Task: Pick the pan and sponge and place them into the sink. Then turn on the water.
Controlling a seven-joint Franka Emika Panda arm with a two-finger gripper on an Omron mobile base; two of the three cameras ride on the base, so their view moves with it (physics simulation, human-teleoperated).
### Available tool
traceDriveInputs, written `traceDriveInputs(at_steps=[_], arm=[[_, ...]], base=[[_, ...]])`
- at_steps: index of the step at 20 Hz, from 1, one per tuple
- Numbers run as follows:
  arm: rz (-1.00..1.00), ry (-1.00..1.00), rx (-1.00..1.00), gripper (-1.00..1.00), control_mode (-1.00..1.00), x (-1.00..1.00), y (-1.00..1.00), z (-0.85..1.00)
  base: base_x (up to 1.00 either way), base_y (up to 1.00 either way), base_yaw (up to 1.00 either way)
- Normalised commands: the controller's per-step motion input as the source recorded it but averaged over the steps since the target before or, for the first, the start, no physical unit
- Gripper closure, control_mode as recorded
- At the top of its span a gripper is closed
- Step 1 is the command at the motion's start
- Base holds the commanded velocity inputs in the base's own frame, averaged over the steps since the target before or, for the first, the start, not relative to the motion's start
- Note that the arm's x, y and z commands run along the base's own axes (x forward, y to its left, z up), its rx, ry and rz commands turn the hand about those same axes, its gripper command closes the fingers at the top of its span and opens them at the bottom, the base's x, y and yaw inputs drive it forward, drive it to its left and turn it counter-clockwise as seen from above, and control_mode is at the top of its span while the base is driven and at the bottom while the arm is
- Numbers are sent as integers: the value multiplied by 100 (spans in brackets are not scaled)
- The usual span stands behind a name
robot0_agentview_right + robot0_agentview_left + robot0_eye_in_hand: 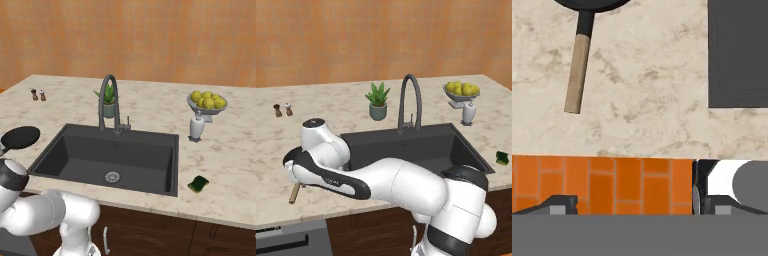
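Left of the sink (75,150), the pan (21,137) lies on the bench (225,150), handle toward the near edge; gripper (632,206) above it, wide open, empty; sponge (199,184) right of the sink.

1. You get bright, even, rendered light with no glare.
2. Inside the sink (75,150), you see only soft shading on the walls.
3. Edges beside the sink look slightly soft and low-resolution, undistorted.
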Motion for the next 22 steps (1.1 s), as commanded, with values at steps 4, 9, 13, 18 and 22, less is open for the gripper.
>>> traceDriveInputs(at_steps=[4, 9, 13, 18, 22], arm=[[-7, 0, 0, -100, -100, 25, 62, -28], [-4, 0, -1, -100, -100, 41, 42, -25], [-1, 1, -2, -100, -100, 59, 31, -34], [0, 3, -2, -100, -100, 57, 26, -39], [0, 6, -4, -100, -100, 41, 34, -40]], base=[[0, 0, 0], [0, 0, 0], [0, 0, 0], [0, 0, 0], [0, 0, 0]])
